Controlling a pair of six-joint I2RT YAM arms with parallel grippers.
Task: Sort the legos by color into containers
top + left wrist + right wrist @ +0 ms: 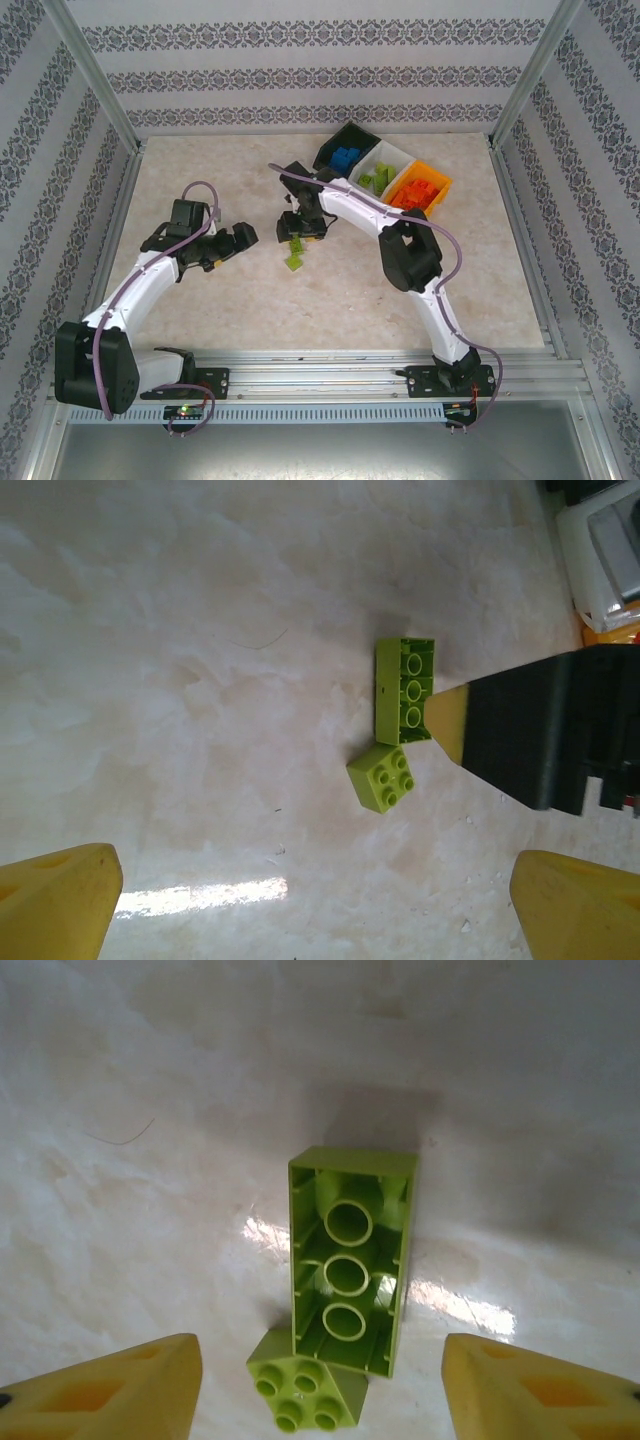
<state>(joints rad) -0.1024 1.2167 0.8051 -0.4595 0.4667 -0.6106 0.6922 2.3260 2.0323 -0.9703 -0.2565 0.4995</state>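
Observation:
Two lime green legos lie on the table: a long brick (pixel 350 1260) turned hollow side up and a small square brick (pixel 305 1390) studs up, touching its near end. My right gripper (pixel 320 1400) hangs open just above them, and its fingers (pixel 110 1390) stand wide on either side. The same long brick (pixel 405 690) and small brick (pixel 383 777) show ahead of my open left gripper (pixel 315 910), which holds nothing. From above, the right gripper (pixel 300 230) sits over the green bricks (pixel 294 262), and the left gripper (pixel 245 238) is to their left.
The joined bins stand at the back right: the black bin (pixel 345 140) holds blue bricks, the white bin (pixel 395 152) green ones, the orange-yellow bin (pixel 440 195) orange ones. Patterned walls and metal posts enclose the table (pixel 200 290).

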